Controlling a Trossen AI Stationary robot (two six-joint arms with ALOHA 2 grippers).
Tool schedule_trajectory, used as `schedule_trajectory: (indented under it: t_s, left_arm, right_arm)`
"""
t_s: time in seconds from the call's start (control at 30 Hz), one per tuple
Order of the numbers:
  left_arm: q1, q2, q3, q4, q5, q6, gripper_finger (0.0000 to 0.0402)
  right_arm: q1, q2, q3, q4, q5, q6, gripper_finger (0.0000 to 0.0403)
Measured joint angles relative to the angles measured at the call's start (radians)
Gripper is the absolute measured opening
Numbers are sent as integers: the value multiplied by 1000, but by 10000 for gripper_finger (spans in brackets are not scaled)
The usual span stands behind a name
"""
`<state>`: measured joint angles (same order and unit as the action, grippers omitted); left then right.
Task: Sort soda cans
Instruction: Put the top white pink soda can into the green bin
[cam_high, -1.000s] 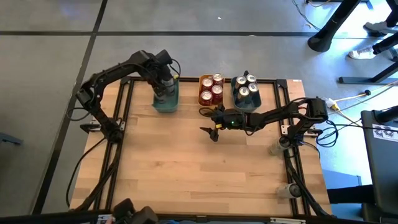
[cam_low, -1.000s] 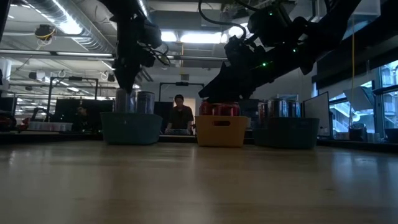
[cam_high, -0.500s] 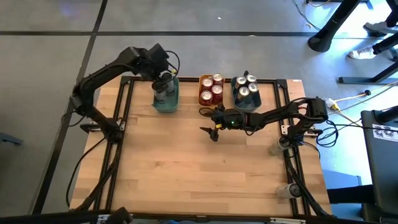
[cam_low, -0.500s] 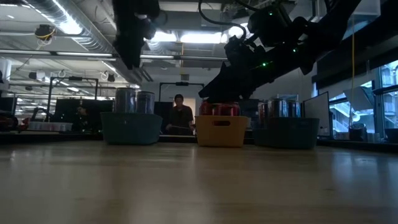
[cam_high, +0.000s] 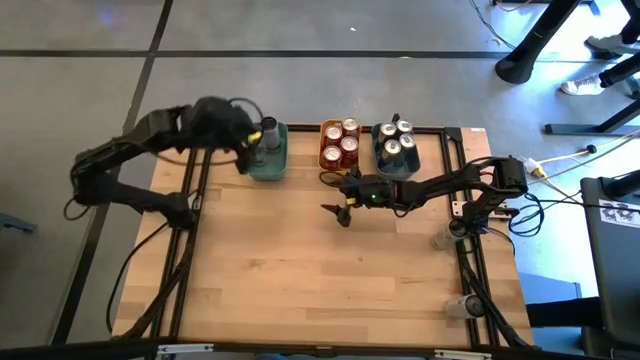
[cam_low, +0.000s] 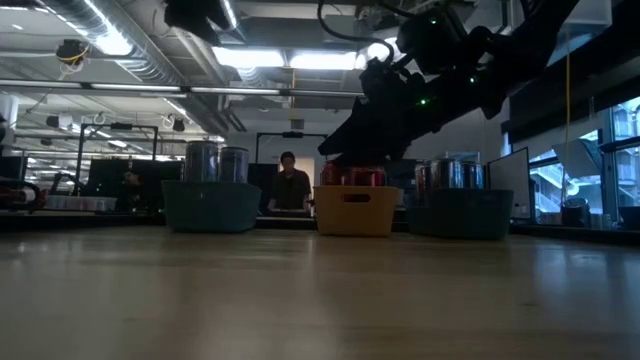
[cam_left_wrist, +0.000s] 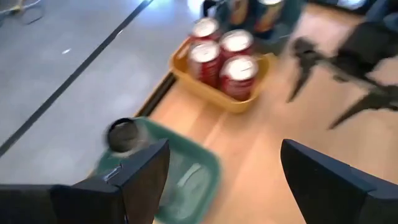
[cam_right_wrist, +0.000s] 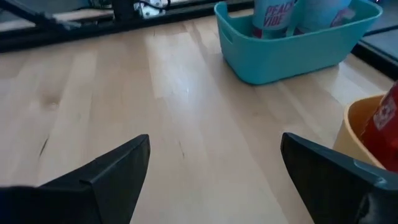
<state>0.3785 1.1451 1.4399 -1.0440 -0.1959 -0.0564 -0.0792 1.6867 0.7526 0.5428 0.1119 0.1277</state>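
Surface (cam_high: 300, 270) bare across the middle, but two loose cans appear left to sort at the right edge. Right pincer (cam_high: 342, 208) hangs released at centre, just short of the bins. Along the 12 o'clock edge: teal bin (cam_high: 268, 160) holding pale soda cans (cam_high: 268, 132), yellow bin (cam_high: 340, 146) with four red cans (cam_high: 340, 142), dark blue bin (cam_high: 396, 150) with silver-topped cans (cam_high: 397, 138). Left pincer (cam_high: 245, 152), spread and empty, sits beside the teal bin at 11 o'clock, likely post-drop.

Seen from above, the pale wooden counter (cam_high: 300, 260) is evenly lit. The low view is dim and backlit by bright ceiling strip lights (cam_low: 290, 60). The left wrist view is motion-blurred.
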Motion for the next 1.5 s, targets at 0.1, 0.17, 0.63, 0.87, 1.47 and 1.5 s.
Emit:
schedule_trajectory:
  t_s: [0.1,0.17,0.63,0.87,1.47,1.5]
  left_arm:
    - [-77,-68,-111,93,10,-48,295]
    - [-127,-103,-187,159,13,-71,295]
    - [-299,-137,-514,529,13,-57,295]
    - [-321,-137,-607,714,13,-41,295]
    - [-320,-137,-713,870,13,-99,295]
    - [-320,-137,-713,870,13,-100,295]
  right_arm:
    - [1,-24,20,-83,-11,4,360]
    - [1,-67,44,-175,-25,4,360]
    - [1,-487,302,-1137,11,105,360]
    - [1,-598,379,-1549,-3,295,360]
    - [181,-617,380,-2117,-70,599,360]
    - [198,-617,380,-2113,-70,605,360]
